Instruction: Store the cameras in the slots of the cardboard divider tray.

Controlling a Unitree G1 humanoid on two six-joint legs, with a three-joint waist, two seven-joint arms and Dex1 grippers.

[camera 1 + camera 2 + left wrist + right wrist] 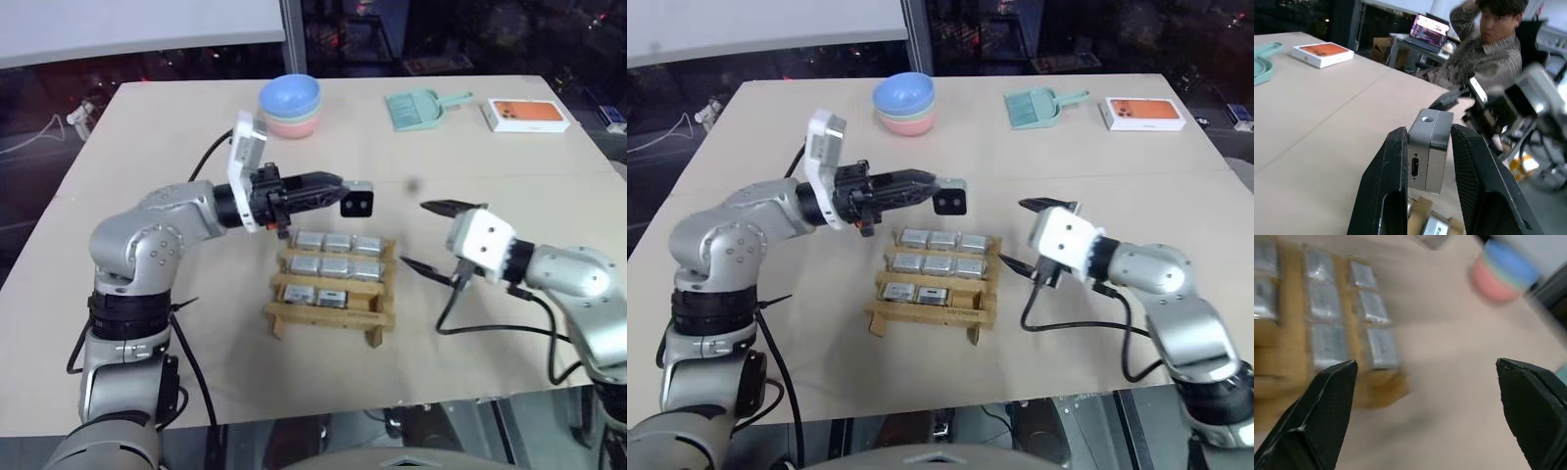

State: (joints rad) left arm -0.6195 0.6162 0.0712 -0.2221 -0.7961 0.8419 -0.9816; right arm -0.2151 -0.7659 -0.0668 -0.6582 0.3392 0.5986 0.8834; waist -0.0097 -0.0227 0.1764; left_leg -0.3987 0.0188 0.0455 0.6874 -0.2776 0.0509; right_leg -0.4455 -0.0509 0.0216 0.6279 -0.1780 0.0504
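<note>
The cardboard divider tray (382,315) lies mid-table with several silver-grey cameras (335,266) in its slots; its near right slot (369,298) looks bare. My left gripper (345,190) reaches in level from the left, above the tray's far edge, shut on one camera (357,202). In the left wrist view that camera (1429,147) sits clamped between the two black fingers (1385,186). My right gripper (429,237) hovers just right of the tray, open wide and holding nothing. The right wrist view shows its fingertips (1337,382) far apart beside the tray (1288,360).
Stacked blue, green and pink bowls (290,105) stand at the far middle. A teal dustpan (421,106) and a white-and-orange box (527,115) lie far right. A person (1488,44) sits beyond the table's right edge. Cables trail from both wrists.
</note>
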